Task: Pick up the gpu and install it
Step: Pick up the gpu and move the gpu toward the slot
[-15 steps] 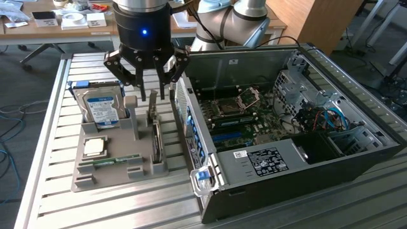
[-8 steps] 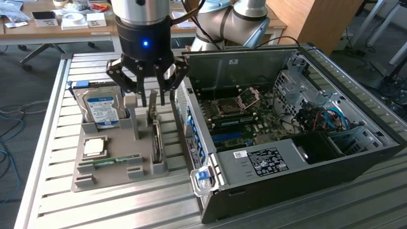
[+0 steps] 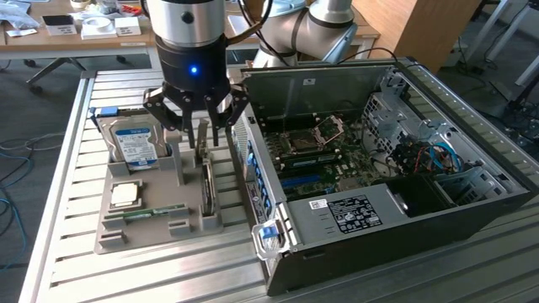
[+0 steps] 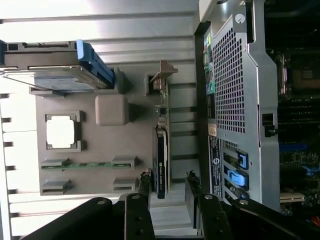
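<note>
Black gripper [image 4: 167, 176] released, astride thin dark upright gpu card [image 4: 161, 165] in wrist view, blue-labelled silver hard drive [image 3: 135, 146] at the exterior view's left, open black computer case [image 3: 404, 189] right.

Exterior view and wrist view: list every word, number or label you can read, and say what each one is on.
No text reads clearly enough to quote.
On the hard drive: a blue and white label, print too small.
On the computer case, inner cover: a black and white label, print blurred.
Beside it: a small white sticker, unreadable.
On the case's back, wrist view: a dark sticker, print too small.
</note>
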### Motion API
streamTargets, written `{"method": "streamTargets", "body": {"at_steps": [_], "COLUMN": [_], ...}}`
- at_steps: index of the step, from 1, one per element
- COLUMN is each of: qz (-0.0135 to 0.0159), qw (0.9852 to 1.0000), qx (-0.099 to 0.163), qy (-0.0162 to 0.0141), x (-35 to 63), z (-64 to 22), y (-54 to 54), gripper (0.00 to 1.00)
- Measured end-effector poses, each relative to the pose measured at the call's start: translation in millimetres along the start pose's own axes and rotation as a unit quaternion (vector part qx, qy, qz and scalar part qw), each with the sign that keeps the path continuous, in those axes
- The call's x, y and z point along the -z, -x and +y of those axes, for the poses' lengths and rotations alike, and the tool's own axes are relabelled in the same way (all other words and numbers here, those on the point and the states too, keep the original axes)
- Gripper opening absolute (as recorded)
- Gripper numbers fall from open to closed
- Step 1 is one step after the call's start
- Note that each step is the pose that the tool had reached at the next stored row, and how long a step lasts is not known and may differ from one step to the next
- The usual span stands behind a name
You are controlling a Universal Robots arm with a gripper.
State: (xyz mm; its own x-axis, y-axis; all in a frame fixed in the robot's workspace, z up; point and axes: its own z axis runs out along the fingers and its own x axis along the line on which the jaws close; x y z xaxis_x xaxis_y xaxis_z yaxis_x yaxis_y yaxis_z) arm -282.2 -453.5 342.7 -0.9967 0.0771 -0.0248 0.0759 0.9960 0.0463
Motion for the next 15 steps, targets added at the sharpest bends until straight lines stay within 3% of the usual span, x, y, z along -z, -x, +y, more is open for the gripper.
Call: {"method": "streamTargets", "body": {"at_steps": [15], "qz": [0.0], "qw": [1.0], "qx": [0.0], "qy": [0.0001], "x": [-25.3], "z": [-1.1], "y": [-0.6], "gripper": [0.42]}}
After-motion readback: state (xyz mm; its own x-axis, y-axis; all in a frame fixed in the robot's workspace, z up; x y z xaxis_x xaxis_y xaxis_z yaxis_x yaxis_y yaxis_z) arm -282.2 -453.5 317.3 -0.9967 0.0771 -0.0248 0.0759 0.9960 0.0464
